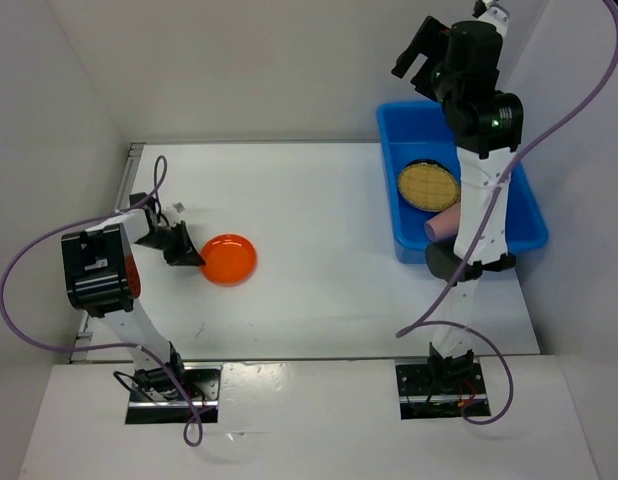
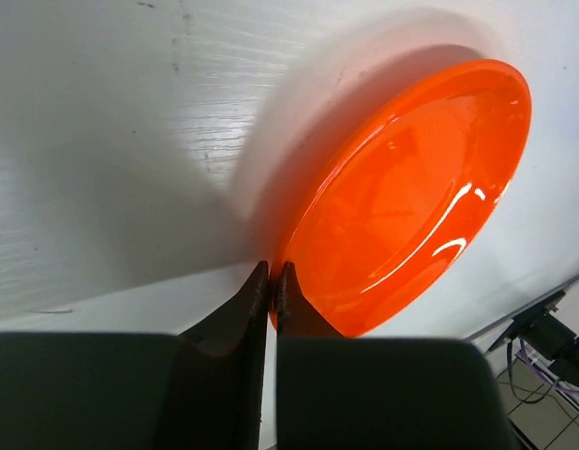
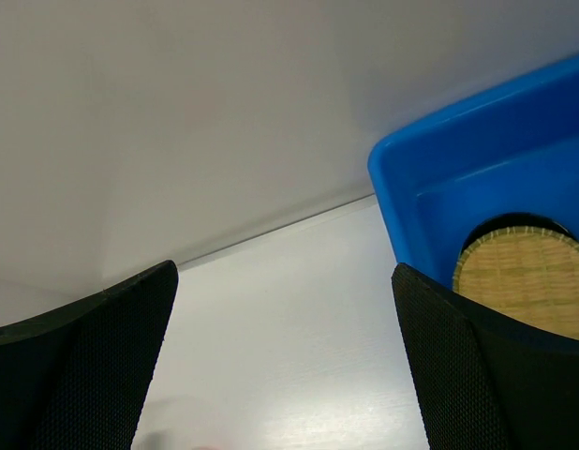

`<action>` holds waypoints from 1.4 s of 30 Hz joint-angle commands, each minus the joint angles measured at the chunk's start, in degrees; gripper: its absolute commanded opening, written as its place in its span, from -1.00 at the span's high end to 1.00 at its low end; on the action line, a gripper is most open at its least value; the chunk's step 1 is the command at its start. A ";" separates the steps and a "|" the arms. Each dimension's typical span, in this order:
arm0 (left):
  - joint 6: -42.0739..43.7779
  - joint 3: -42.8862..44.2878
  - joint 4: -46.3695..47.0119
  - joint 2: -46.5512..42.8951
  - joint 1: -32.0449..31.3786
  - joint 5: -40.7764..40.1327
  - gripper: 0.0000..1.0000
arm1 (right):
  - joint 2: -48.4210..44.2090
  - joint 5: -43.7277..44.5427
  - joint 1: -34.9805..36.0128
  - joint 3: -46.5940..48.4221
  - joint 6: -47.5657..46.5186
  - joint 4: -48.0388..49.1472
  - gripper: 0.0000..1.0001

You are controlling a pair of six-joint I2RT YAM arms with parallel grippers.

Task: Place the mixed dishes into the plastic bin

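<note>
While the orange plate (image 1: 230, 259) lies on the white table (image 1: 319, 220), its left rim is pinched between the nearly closed fingers of the left gripper (image 2: 274, 272). The right gripper (image 3: 285, 270) is held high over the blue bin (image 1: 401, 250), with its fingers spread wide and nothing between them. A woven plate (image 1: 428, 186) and a pink cup (image 1: 444, 225) are contained in the bin.

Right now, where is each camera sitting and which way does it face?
Top external: above and behind, looking down on the table; left arm and right arm show.
Left wrist: on the left arm, facing the orange plate; left gripper pinches its rim.
Right wrist: on the raised right arm, facing the blue bin and tan woven plate; open right gripper shows.
Shared: the top view also shows both plates and the bin.
</note>
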 commanded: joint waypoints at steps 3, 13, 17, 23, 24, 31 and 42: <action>-0.91 0.34 1.77 -5.45 0.07 0.99 1.00 | -11.40 2.93 2.18 -2.38 1.94 -5.60 -1.00; -2.85 4.55 -0.17 -21.18 -2.04 7.32 1.00 | -42.14 -21.06 2.18 -53.12 0.88 4.55 -1.00; -4.17 4.55 0.45 -23.82 -2.04 13.29 1.00 | -57.36 -43.56 2.18 -93.75 6.56 40.80 -1.00; -5.93 4.03 0.45 -30.33 -3.27 15.32 1.00 | -53.70 -36.70 13.51 -110.51 11.25 54.24 -1.00; -5.93 4.03 0.45 -30.85 -4.14 15.85 1.00 | -52.03 -36.70 13.51 -110.52 11.25 54.95 -1.00; -5.93 4.03 -1.92 -33.05 -5.90 18.75 1.00 | -38.58 -36.00 21.15 -109.46 10.64 64.43 -0.97; -6.98 2.36 -2.45 -33.58 -6.96 22.88 1.00 | -28.74 -38.46 26.16 -103.04 10.64 69.45 -0.92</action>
